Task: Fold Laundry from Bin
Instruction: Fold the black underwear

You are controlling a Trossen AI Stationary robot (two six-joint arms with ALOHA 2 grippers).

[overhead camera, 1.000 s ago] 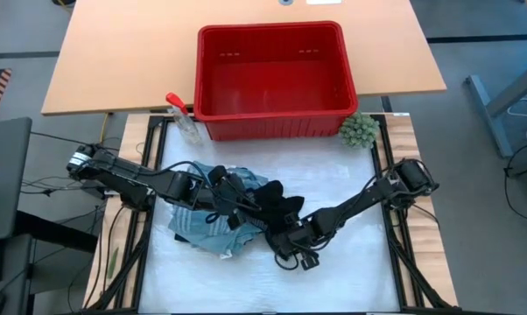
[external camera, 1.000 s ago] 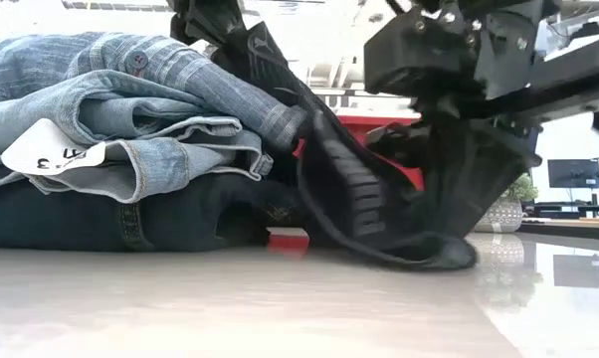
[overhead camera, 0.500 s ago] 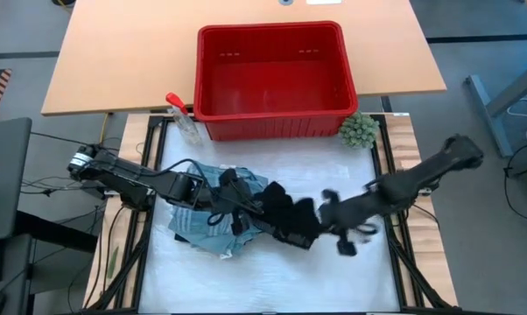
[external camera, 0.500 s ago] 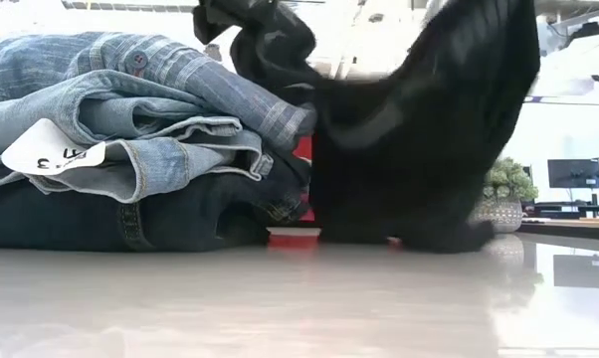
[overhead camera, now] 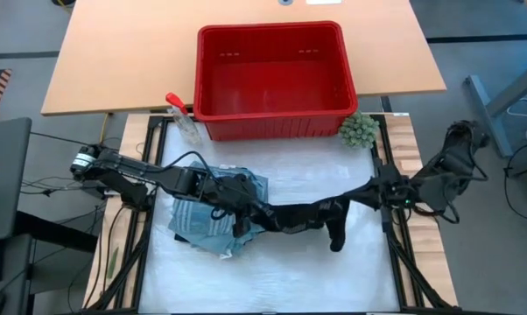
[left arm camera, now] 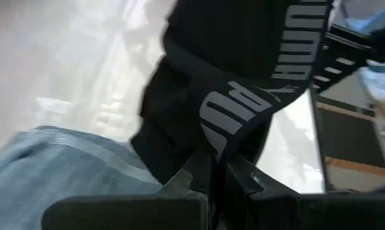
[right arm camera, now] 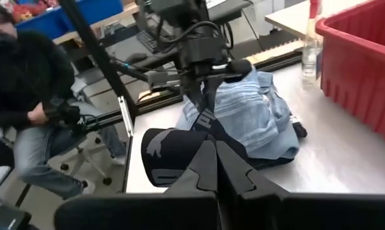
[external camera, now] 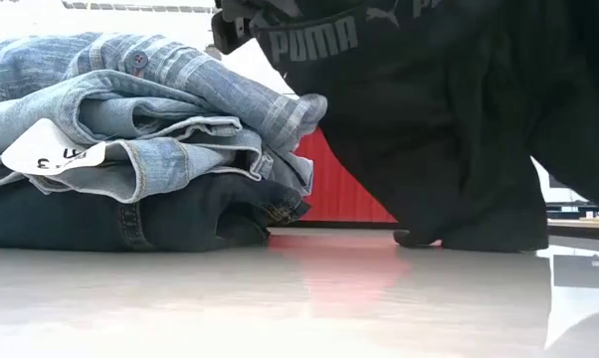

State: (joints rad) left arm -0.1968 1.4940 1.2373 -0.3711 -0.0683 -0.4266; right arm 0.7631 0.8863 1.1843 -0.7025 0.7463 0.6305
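1. Stretched since the earlier frame, the small black piece (overhead camera: 300, 215), which had been bunched, hung as a taut band as the right arm swung out toward 3 o'clock.
2. It hung over the counter (overhead camera: 281, 271) at 6 o'clock from the bin (overhead camera: 272, 68), its long axis running 9 to 3.
3. Left end effector (overhead camera: 243, 208) was clamped narrow on its 9 o'clock end, above the folded jeans (overhead camera: 204, 219).
4. Right end effector (overhead camera: 361, 199) was pinched shut on the 3 o'clock end.
5. Laying it flat likely turned on getting that axis level; the left gripper was nearer the counter.
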